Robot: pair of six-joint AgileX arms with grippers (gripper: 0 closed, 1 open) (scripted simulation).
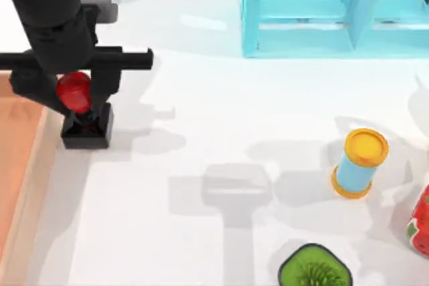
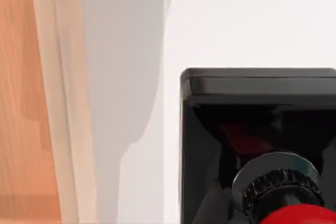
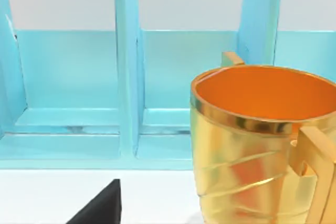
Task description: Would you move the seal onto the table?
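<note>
Beside the tray — left tool closed around the seal, base above the table.

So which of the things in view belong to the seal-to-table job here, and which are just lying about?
Job:
- seal
- table
- left gripper, around the seal's red knob

Lying about:
- wooden tray
- turquoise shelf
- blue bottle with yellow cap
- strawberry-print container
- green item
- gold cup
</note>
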